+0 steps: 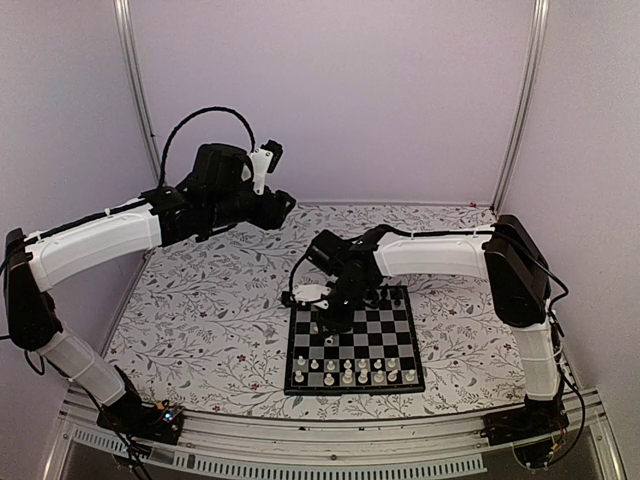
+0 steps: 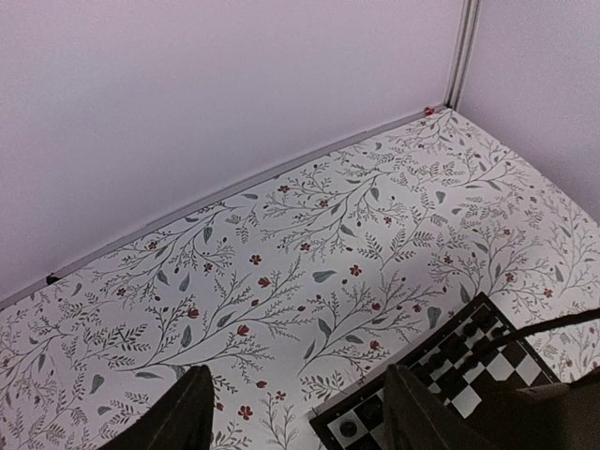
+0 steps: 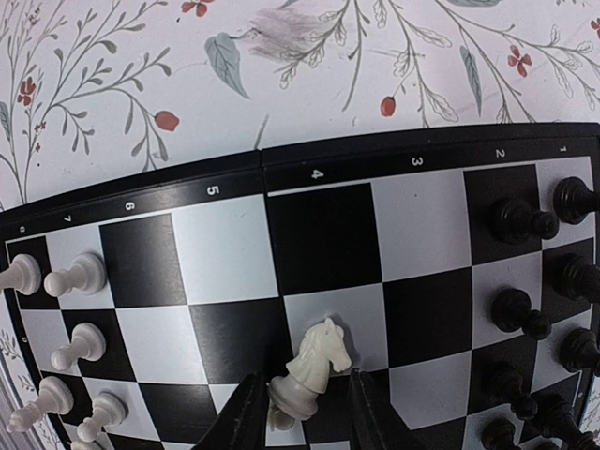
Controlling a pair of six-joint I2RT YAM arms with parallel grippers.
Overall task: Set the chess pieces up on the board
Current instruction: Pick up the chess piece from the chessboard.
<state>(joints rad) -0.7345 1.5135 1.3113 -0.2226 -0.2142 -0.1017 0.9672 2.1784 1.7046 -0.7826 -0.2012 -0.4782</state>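
Fingers of right gripper (image 3: 300,408) part open around white knight (image 3: 314,367): glossy cream plastic, horse-head shape, tilted, above middle squares near numbered edge of board (image 3: 281,169). Board checkered, thin black border. Toward one board edge cream pawns (image 3: 75,277), toward opposite edge black pieces (image 3: 520,220). Left gripper (image 2: 300,412) jaws wide apart, empty, above floral-print tabletop (image 2: 281,281) near far edge.
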